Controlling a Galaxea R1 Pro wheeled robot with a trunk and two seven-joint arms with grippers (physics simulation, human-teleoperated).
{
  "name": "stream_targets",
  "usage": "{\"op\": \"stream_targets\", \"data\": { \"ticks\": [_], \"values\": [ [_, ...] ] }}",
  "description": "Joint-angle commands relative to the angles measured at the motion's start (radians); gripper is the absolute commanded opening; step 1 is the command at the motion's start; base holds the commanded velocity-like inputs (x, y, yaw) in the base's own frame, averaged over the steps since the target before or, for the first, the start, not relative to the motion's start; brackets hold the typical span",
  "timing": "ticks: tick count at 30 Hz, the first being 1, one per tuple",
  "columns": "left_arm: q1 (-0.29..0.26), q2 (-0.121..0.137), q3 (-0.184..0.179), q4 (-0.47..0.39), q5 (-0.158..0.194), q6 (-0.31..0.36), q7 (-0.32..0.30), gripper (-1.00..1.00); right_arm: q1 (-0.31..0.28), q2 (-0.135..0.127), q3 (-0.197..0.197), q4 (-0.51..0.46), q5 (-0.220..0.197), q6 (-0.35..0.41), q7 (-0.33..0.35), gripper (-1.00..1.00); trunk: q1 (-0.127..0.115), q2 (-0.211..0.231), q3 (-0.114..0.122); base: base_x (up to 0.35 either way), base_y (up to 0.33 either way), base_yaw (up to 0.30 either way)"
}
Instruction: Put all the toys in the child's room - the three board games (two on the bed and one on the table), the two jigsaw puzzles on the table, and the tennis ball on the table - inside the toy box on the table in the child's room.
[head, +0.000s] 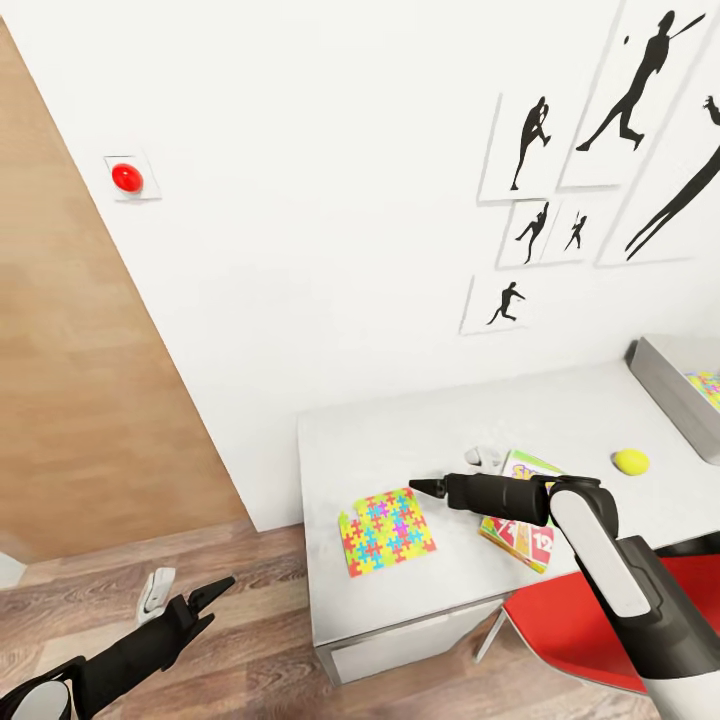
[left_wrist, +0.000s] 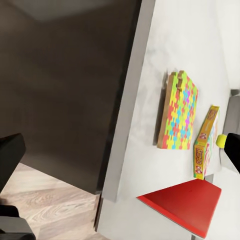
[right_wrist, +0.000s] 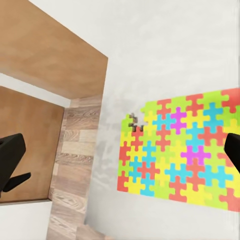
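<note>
On the table (head: 400, 440) the board game (head: 520, 525) lies under my right forearm, which hides most of its lid. The readable print is a white "12" on a red corner; in the left wrist view the box (left_wrist: 204, 145) stands edge-on and its lettering is too small to read. The puzzle (head: 388, 527) lies flat near the table's front edge, just beside the game and apart from it; one corner has a few pieces missing, seen clearly at (right_wrist: 177, 150).

My right gripper (head: 432, 488) hovers above the table between puzzle and game, pointing toward the puzzle. Its fingers sit at opposite edges of the right wrist view, spread apart and holding nothing.

My left gripper (head: 205, 592) hangs over the wood floor, off the table. Its fingers are parted and empty.

The ball (head: 630, 461) rests on the table near the toy box (head: 668, 375). The box is cut off by the frame edge; a strip of a second puzzle shows inside it.
</note>
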Motion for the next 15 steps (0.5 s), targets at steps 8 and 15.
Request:
{"op": "stream_targets", "data": {
  "ticks": [8,15],
  "values": [
    [0.0,0.0,0.001,0.001,-0.002,0.005,-0.002,1.0,-0.002,-0.001,-0.009,0.01,0.011,0.003,-0.009,1.0,0.001,-0.002,-0.002,-0.002,-0.003,0.002],
    [0.0,0.0,0.002,0.003,-0.001,0.005,-0.001,1.0,-0.003,-0.001,-0.011,0.023,0.012,0.003,-0.049,1.0,0.001,-0.002,-0.002,-0.001,-0.001,0.0]
  ]
}}
